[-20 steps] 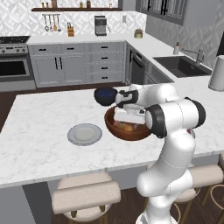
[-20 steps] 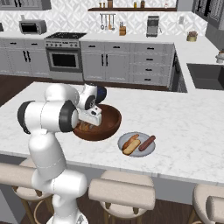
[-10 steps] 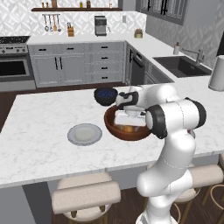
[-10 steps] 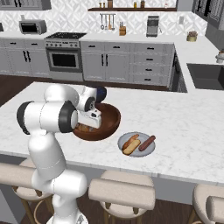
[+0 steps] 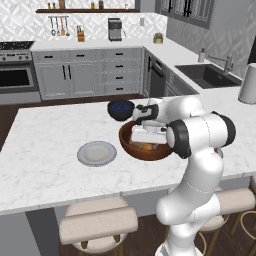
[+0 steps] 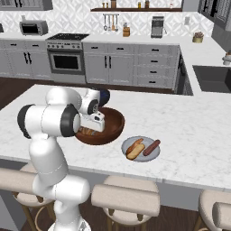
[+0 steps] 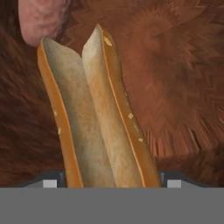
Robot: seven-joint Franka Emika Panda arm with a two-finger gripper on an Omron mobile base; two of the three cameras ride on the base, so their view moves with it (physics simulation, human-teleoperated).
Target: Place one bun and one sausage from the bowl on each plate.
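Inside bowl [image 7: 183, 65]: split bun [image 7: 98, 122], sausage [image 7: 41, 19] beside it.

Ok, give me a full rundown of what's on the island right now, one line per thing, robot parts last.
bowl: one, reddish-brown wood, middle of the island, under the arm.
bun in bowl: one, golden-tan, split along its top, right in front of the end effector in the hand view.
sausage in bowl: one end seen, pinkish, just past the bun's far end.
filled plate: one, light grey, on the robot's right of the bowl, carrying a bun and a sausage side by side.
bare plate: one, light grey, on the robot's left of the bowl.
small bowl: one, dark blue-black, just behind the wooden bowl.
stools: cream seats along the near edge.
end effector: down inside the bowl; grip unclear.
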